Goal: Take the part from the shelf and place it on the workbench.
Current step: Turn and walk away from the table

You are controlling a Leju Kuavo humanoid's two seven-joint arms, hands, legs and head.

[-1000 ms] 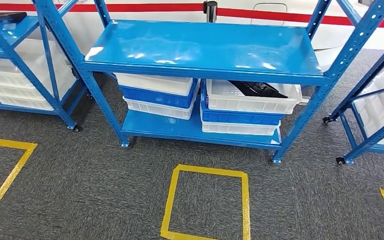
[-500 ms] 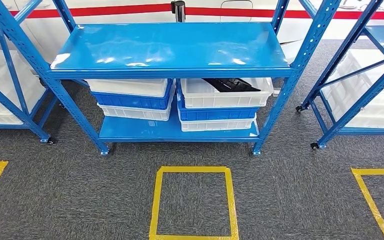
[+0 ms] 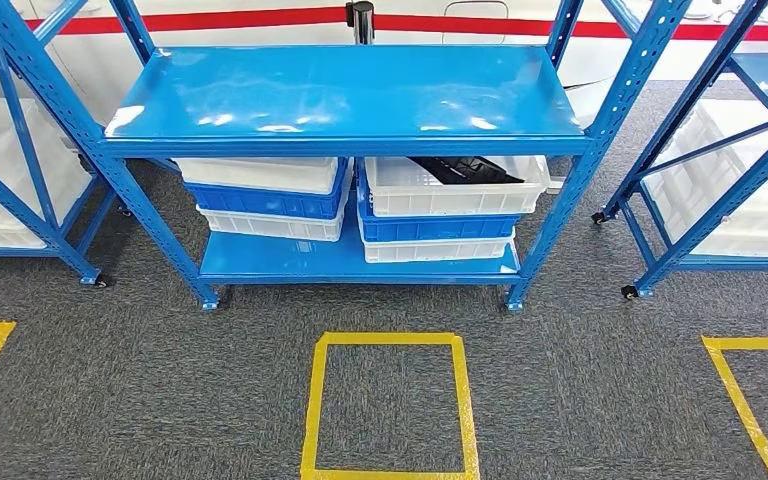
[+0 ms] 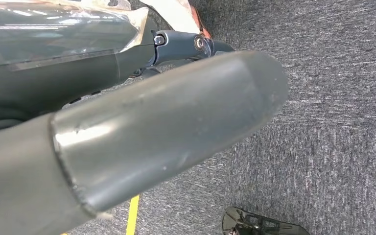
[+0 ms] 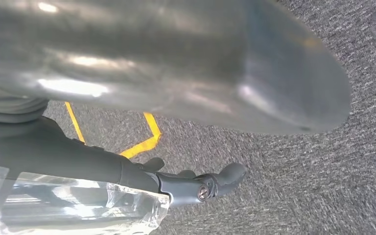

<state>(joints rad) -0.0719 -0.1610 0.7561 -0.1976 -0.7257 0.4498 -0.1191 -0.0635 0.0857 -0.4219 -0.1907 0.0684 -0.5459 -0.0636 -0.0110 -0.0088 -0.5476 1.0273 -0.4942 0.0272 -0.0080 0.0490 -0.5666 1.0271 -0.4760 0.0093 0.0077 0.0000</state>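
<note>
A black part [image 3: 465, 168] lies in the top white bin [image 3: 450, 196] of the right-hand stack on the lower level of the blue shelf [image 3: 340, 95]; the upper shelf board hides much of it. My left hand [image 4: 166, 127] hangs over grey carpet, its thick thumb in front and its dark fingers [image 4: 188, 45] stretched out behind, holding nothing. Over the carpet too hangs my right hand [image 5: 186, 73], dark fingers [image 5: 210, 183] extended and nothing in it.
Stacked white and blue bins [image 3: 265, 195] fill the left of the lower level. More blue racks with white bins stand at left [image 3: 20, 180] and right [image 3: 730, 190]. A yellow tape square [image 3: 310, 400] marks the carpet before the shelf.
The whole picture shifted over the first half second: the camera swung so the shelf now sits squarely ahead and centred. Since then almost nothing differs.
</note>
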